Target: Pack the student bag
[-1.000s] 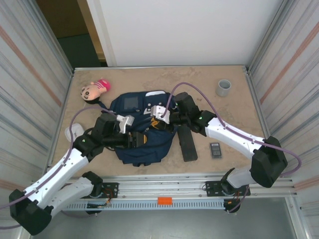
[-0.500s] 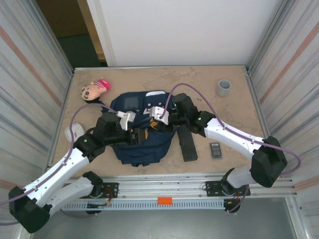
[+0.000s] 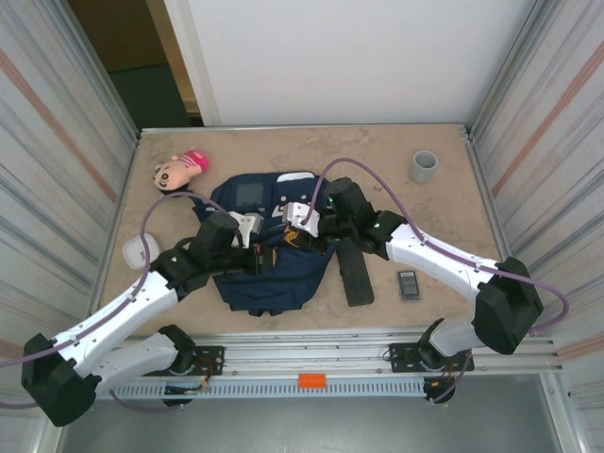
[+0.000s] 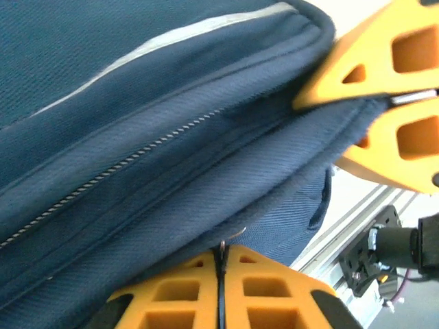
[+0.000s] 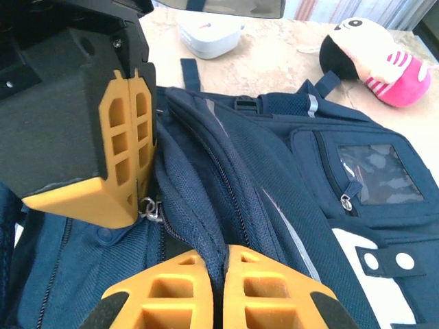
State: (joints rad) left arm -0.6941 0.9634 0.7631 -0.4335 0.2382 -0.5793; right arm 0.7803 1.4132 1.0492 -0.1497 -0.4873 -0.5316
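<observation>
Lying flat at the middle of the table (image 3: 377,160), the student bag (image 3: 274,288) has its white-patched top toward 12 o'clock and its navy body toward 6 o'clock. Both arms reach in over it. The left gripper (image 3: 262,259) comes in from 8 o'clock, its orange fingers pressed together on the small metal zipper pull (image 5: 147,208) at their tips, beside the zipper running along the bag's upper edge. The right gripper (image 3: 300,229) comes in from 4 o'clock and sits just at 1 o'clock of the left one; its fingers are closed too, pinching a raised fold of navy fabric at the bag's opening. A thin white stripe crosses the pocket nearby. Around the bag, a doll (image 3: 179,170) with a pink cap lies at 10 o'clock, a small white object (image 3: 140,252) at 9 o'clock, a long black case (image 3: 355,272) just at 3 o'clock, a small dark device (image 3: 409,284) at 4 o'clock, and a grey cup (image 3: 424,166) well apart at 2 o'clock.
</observation>
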